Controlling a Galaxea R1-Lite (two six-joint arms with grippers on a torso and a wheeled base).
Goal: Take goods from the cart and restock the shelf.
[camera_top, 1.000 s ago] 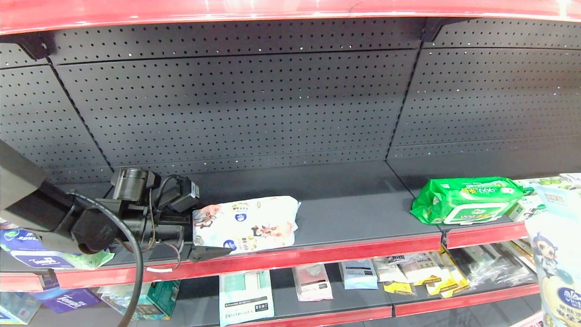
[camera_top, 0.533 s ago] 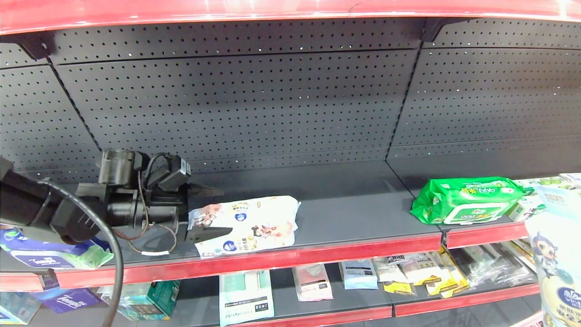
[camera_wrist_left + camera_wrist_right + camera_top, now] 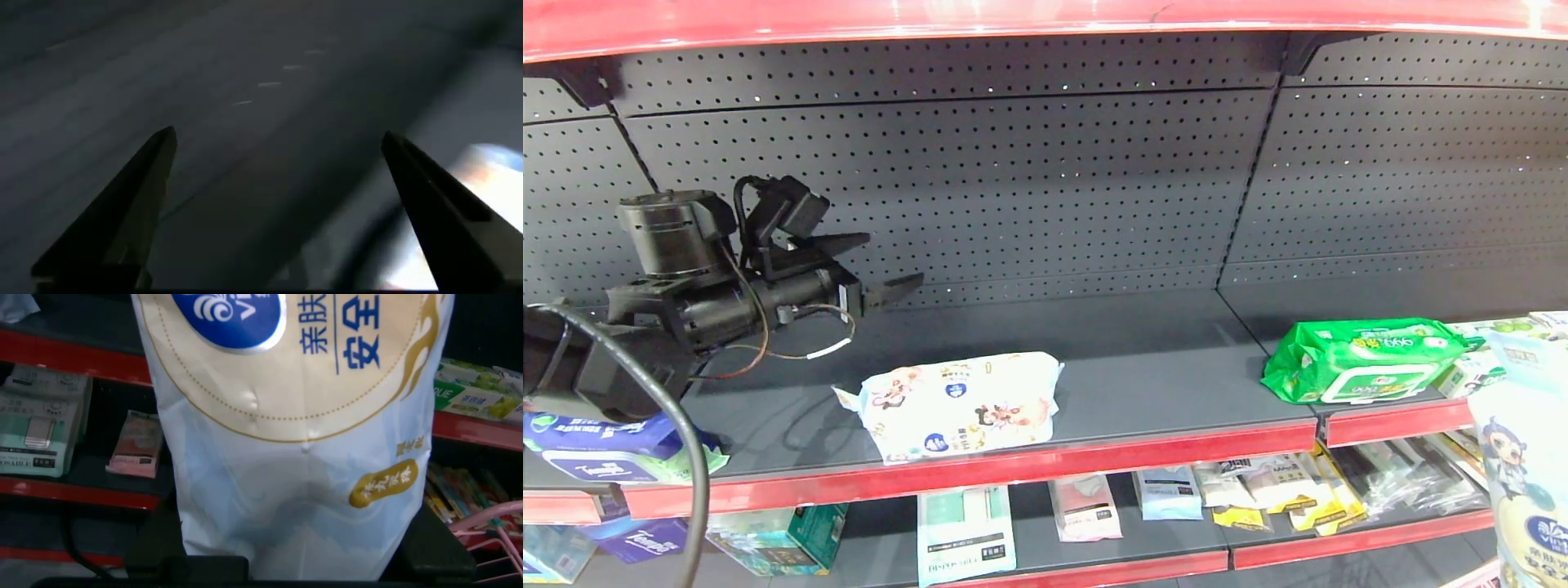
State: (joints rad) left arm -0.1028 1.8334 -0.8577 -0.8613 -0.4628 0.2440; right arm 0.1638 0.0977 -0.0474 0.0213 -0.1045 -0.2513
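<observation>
Your left gripper (image 3: 894, 259) has released the cartoon pack (image 3: 960, 404) and is lifted above the shelf (image 3: 1143, 367), jaws wide; your right gripper (image 3: 290, 567) holds the white bag (image 3: 294, 457).

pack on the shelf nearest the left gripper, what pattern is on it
The pack is white with small cartoon figures; the head view shows it best.

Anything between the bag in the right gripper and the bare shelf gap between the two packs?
Only the green plastic wipes pack, lying on the dark metal shelf between the white and blue bag and that gap. The open left gripper hovers clear, above and to the left of the white cartoon-printed pack.
</observation>
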